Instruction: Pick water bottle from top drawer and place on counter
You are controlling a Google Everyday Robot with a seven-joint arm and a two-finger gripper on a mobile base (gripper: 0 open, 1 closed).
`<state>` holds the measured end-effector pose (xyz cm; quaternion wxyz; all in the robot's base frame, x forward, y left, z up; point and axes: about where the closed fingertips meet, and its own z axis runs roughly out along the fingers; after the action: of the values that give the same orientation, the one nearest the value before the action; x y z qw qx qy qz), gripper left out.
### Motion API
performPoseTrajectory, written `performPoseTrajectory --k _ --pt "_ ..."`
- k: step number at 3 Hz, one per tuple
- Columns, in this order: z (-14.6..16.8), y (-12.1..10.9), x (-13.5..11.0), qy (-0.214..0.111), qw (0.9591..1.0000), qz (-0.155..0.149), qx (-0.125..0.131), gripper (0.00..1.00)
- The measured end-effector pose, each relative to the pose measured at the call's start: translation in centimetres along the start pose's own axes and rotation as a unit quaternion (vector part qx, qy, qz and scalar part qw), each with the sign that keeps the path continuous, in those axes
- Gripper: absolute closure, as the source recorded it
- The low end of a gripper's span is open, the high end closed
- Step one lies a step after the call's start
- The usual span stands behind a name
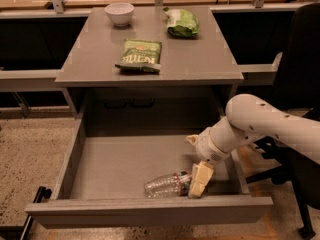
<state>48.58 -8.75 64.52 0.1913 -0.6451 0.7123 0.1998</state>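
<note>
Tool (195,167) against water bottle (162,185) in drawer (150,210)

You have free floor left of and behind your gripper (199,180), which sits front-right in the drawer (150,211) by the bottle (167,184), while the bowl (119,13), nut bag (140,56) and green bag (182,24) leave the counter's (205,59) right front bare.
</note>
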Motion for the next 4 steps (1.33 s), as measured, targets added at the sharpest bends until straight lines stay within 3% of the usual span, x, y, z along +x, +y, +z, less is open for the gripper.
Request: performPoseTrajectory --k 1,2,3,4 --pt "0.6 -2.3 -2.0 -0.020 0.9995 -0.023 0.012 0.00" --pt "1.1 -4.0 -3.6 -0.034 0.9982 -0.045 0.021 0.17" --pt "2.1 -4.9 -4.1 -0.026 0.9982 -0.053 0.013 0.16" --pt "3.2 -4.7 -3.4 -0.014 0.9989 -0.044 -0.007 0.00"
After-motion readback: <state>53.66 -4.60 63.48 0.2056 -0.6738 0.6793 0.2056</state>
